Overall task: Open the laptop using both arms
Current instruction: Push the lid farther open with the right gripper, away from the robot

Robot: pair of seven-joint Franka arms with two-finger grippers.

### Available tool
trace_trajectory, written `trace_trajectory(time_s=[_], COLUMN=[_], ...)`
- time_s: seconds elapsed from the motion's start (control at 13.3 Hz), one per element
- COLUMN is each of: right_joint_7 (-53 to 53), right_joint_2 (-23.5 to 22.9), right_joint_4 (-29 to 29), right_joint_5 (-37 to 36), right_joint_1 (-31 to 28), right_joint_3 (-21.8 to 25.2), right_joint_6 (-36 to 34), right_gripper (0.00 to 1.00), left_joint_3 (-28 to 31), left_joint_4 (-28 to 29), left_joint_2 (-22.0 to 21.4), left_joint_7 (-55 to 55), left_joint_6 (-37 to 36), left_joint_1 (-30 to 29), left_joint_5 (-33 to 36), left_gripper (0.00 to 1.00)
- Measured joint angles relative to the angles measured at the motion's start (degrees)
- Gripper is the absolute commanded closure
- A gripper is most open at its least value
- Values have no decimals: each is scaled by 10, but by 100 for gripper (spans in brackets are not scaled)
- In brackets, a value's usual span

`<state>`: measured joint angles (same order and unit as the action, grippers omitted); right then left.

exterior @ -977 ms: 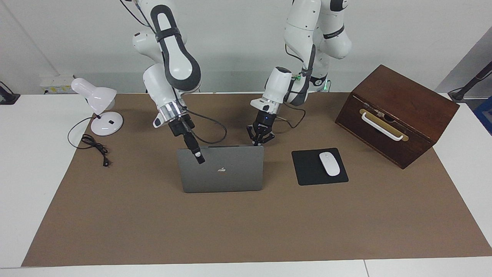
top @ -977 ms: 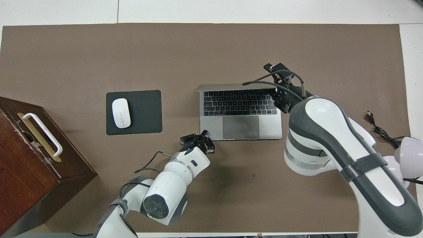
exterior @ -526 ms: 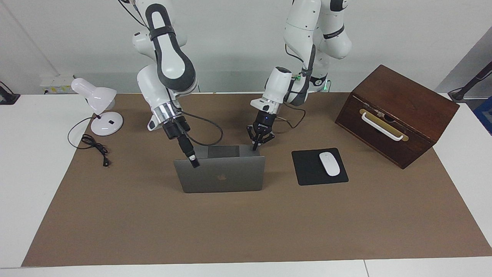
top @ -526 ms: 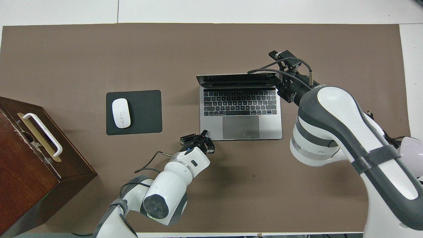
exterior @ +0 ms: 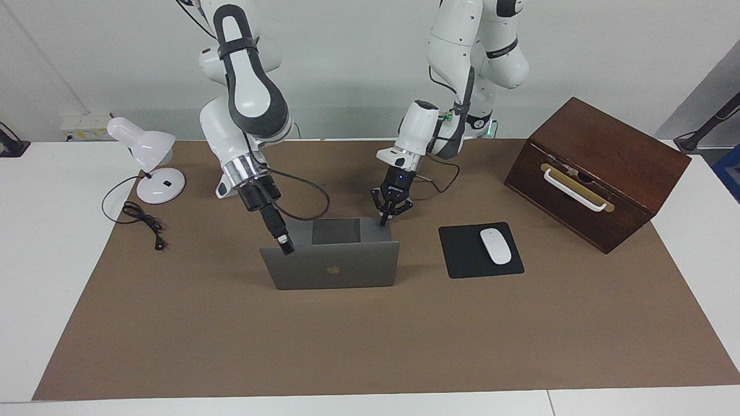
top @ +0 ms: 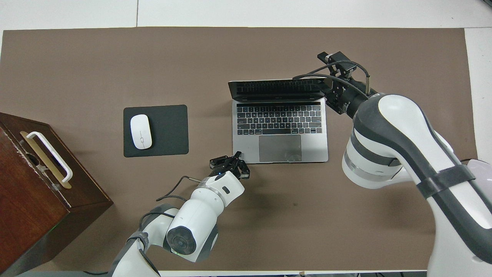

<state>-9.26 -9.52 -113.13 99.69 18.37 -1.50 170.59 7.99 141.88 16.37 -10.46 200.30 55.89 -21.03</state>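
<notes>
The thin silver rectangular laptop (exterior: pixel 335 263) stands open mid-mat, lid tilted back past upright, black keyboard exposed.

One laptop (exterior: pixel 332 267), one mouse (exterior: pixel 495 245), one lamp (exterior: pixel 147 159)

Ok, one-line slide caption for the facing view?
Right gripper tips the laptop lid back while left gripper pins its base corner.

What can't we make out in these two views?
Right gripper: exactly where it's pushing the laptop lid; in both views its own body covers the contact.
Screen: facing view shows only the lid's back; overhead sees it steeply slanted.
Lamp: overhead, mostly hidden by right arm and edge.
</notes>
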Motion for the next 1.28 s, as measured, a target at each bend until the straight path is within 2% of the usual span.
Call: trace_trajectory(time_s=[0.68, 1.28], right_joint_7=[-3, -4], right_joint_2=[-13, -42], right_joint_4=[26, 53], right_joint_5=[-3, -14], right_joint_1=[-21, -28], right_joint_3=[1, 1], right_joint_6=[-19, -19], right_gripper=[0, 0], left_joint_3=[0, 2], left_joint_4=[0, 0], left_joint_2=[0, 0], left_joint_7=[2, 4], left_joint_6=[0, 0], left_joint_1=[0, 0], left_joint_5=[0, 0], left_gripper=[100, 100])
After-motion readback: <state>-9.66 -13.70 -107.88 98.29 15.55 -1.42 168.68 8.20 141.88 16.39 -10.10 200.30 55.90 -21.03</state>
